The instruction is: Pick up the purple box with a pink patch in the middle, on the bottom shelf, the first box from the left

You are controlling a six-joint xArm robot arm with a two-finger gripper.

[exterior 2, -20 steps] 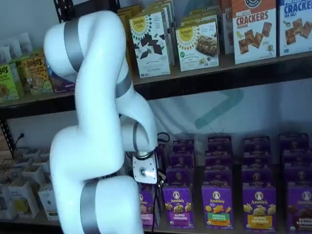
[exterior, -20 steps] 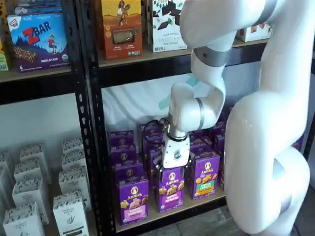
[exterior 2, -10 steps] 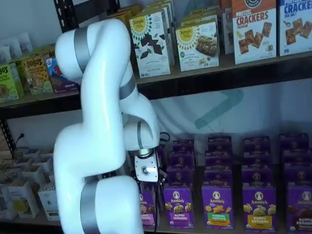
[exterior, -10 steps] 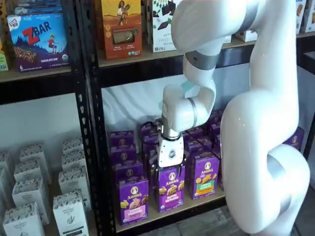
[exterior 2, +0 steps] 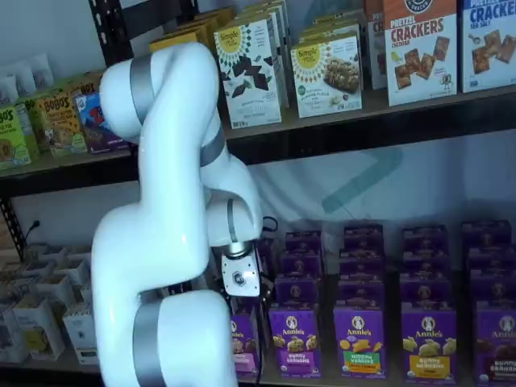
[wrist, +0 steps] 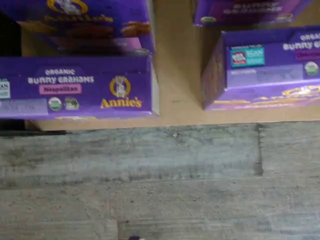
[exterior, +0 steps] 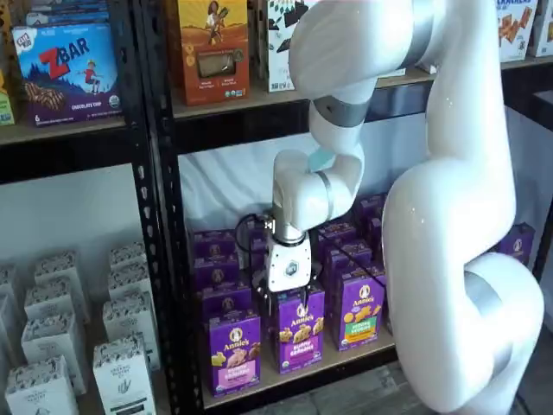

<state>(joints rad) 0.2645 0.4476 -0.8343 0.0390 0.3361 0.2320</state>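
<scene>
Purple box: the purple box [exterior: 234,352] with the pink front panel stands upright at the front of the bottom shelf [exterior: 302,373], leftmost of the front-row Annie's boxes in a shelf view; in the wrist view its top face [wrist: 75,86] reads "Bunny Grahams" with a pink label.

Neighbour: a purple-front Annie's box [exterior: 300,328] stands just beside it, with a green-panel box [exterior: 361,309] further along the row.

Gripper: the gripper [exterior: 285,304] hangs below the white wrist body, in front of the purple-front neighbour and just beside the target; in a shelf view [exterior 2: 242,302] it is plainly visible below the arm.

Jaws: spread to their widest, holding nothing; the fingers themselves show too dark against the boxes for the gap to be traced.

Done: the arm is down at bottom-shelf height, close to the target, judging by both shelf views.

Left: centring over the pink-panel box, closing on it, lifting it clear; none of these looks started, since the box sits square on the board.

Floor: grey wooden planks [wrist: 160,185] fill the wrist view in front of the shelf edge, suggesting the camera is out over the shelf lip.
</scene>
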